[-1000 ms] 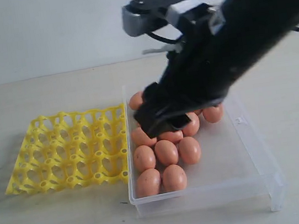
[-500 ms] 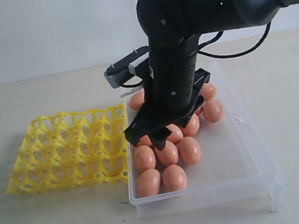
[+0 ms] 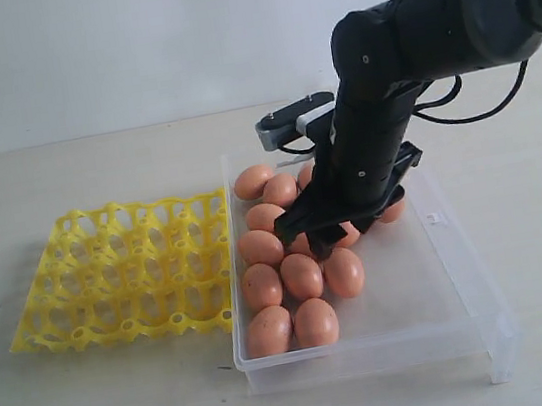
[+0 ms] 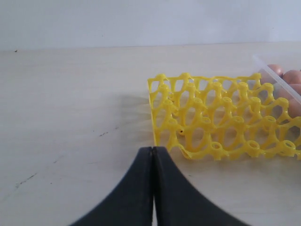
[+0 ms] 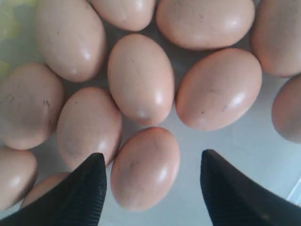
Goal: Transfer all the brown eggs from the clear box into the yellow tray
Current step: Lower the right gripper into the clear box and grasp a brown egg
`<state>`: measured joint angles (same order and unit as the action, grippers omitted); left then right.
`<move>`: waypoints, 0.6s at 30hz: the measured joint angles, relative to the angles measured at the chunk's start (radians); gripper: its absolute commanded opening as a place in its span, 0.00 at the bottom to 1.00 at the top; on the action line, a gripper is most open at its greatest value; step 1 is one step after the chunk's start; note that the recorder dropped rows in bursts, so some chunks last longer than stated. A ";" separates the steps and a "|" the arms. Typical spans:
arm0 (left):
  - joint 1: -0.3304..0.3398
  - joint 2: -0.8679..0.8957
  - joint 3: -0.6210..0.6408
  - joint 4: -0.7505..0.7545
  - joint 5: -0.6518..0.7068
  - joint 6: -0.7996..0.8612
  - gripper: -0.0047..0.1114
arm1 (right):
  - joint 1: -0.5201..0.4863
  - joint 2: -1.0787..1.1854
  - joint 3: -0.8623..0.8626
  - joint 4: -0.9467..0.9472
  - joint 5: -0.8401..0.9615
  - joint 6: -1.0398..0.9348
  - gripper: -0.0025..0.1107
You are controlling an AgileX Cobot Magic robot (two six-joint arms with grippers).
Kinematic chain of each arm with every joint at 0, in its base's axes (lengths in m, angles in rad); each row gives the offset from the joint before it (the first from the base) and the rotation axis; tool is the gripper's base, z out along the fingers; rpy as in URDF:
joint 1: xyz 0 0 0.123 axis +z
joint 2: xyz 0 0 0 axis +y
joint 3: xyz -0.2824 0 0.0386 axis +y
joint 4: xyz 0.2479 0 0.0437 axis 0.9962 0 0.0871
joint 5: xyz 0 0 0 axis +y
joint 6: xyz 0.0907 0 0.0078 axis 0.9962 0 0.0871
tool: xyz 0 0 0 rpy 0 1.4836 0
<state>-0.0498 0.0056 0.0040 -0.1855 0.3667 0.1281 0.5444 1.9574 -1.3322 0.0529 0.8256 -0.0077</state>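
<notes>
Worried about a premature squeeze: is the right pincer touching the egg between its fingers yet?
Apart. The right wrist view shows the open right pincer straddling the egg, with clear box floor visible between it and each finger.

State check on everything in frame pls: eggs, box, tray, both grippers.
brown eggs: all lying bunched in the box, none in the tray.
clear box: open-topped, holding the eggs.
yellow tray: beside the box, every cup in view empty.
left gripper: shut, holding nothing, near the tray's edge.
right gripper: open, low over the eggs, one egg between the jaws, not clamped.
</notes>
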 measured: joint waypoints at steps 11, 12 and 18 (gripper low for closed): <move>0.000 0.000 0.000 0.000 0.000 0.000 0.04 | -0.004 0.060 0.000 0.035 -0.073 -0.011 0.52; 0.000 0.000 0.000 0.000 0.000 0.000 0.04 | -0.004 0.063 0.000 0.035 -0.073 -0.016 0.52; 0.000 0.000 0.000 0.000 0.000 0.000 0.04 | -0.010 0.111 0.004 0.039 -0.058 -0.026 0.52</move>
<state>-0.0498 0.0056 0.0040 -0.1855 0.3667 0.1281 0.5345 2.0685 -1.3283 0.0918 0.7676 -0.0335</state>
